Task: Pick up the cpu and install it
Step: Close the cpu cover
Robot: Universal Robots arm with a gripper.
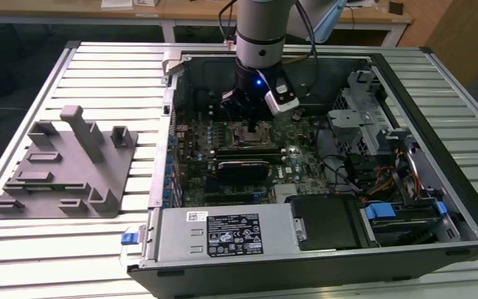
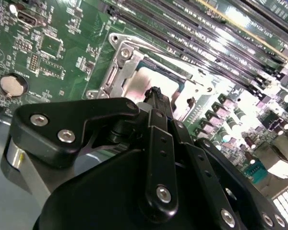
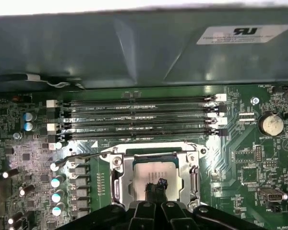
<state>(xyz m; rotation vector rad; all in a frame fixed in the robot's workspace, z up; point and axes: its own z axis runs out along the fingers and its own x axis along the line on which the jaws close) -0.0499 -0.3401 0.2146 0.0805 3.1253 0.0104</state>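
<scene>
The cpu (image 3: pixel 153 171) is a silver square chip lying flat inside the metal socket frame (image 3: pixel 119 184) on the green motherboard; in the second wrist view the cpu (image 2: pixel 146 79) shows bright within that frame (image 2: pixel 116 72). My gripper (image 3: pixel 156 188) hangs straight over it, its black fingertips (image 2: pixel 156 94) pressed together and shut, with nothing held between them. They sit just above the chip's top; whether they touch it I cannot tell. In the exterior view the gripper (image 1: pixel 251 121) reaches down into the open computer case over the socket frame (image 1: pixel 251 134).
Memory slots (image 3: pixel 139 120) run beside the socket, and the case wall (image 3: pixel 134 48) rises behind them. A coin battery (image 3: pixel 271 123) sits on the board. A labelled power supply box (image 1: pixel 226 233), a drive cage (image 1: pixel 363 118) and cables crowd the case. A grey fixture (image 1: pixel 65 165) stands on the slatted table.
</scene>
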